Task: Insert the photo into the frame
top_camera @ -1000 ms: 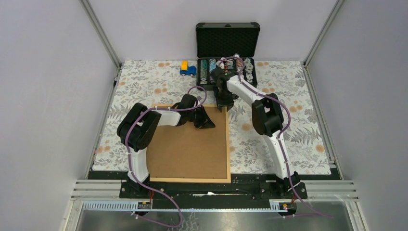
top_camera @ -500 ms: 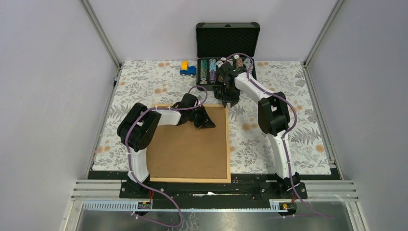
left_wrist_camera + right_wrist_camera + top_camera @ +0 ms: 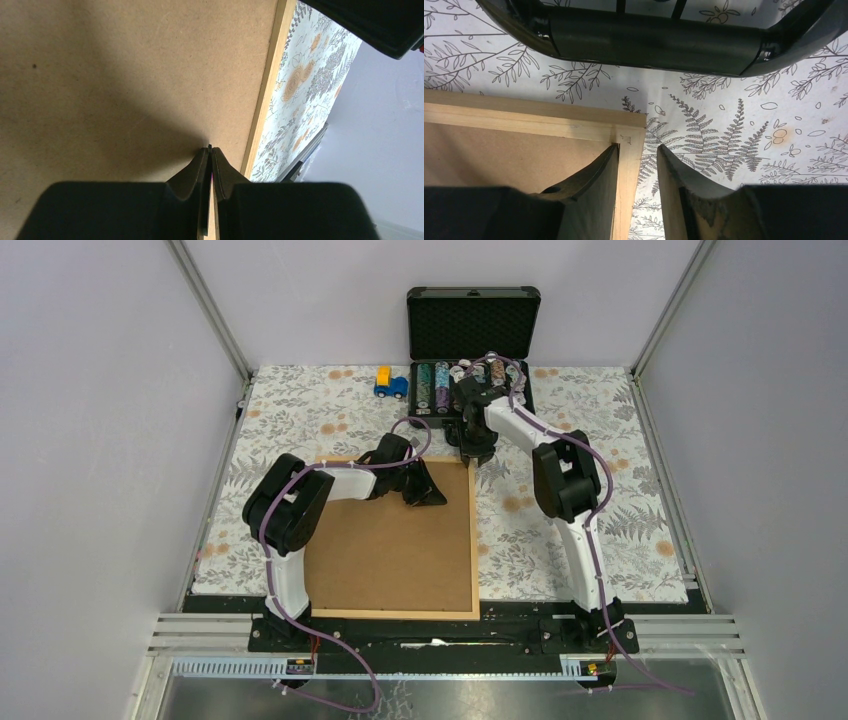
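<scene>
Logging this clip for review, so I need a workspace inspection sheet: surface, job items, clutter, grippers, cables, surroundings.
Surface: leaf-print tablecloth, lying flat.
Job's things: wooden frame lies flat, brown backing board filling it; photo not seen.
Clutter: open black case and toy car at the far edge.
Grippers: left gripper shut, tips down at the backing board; right gripper open, astride the frame's far right corner.
Cables: purple cables hang in loose loops.
Surroundings: pale walls, metal posts.

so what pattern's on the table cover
Table cover: grey fern and leaf print on white; right wrist view.
</scene>
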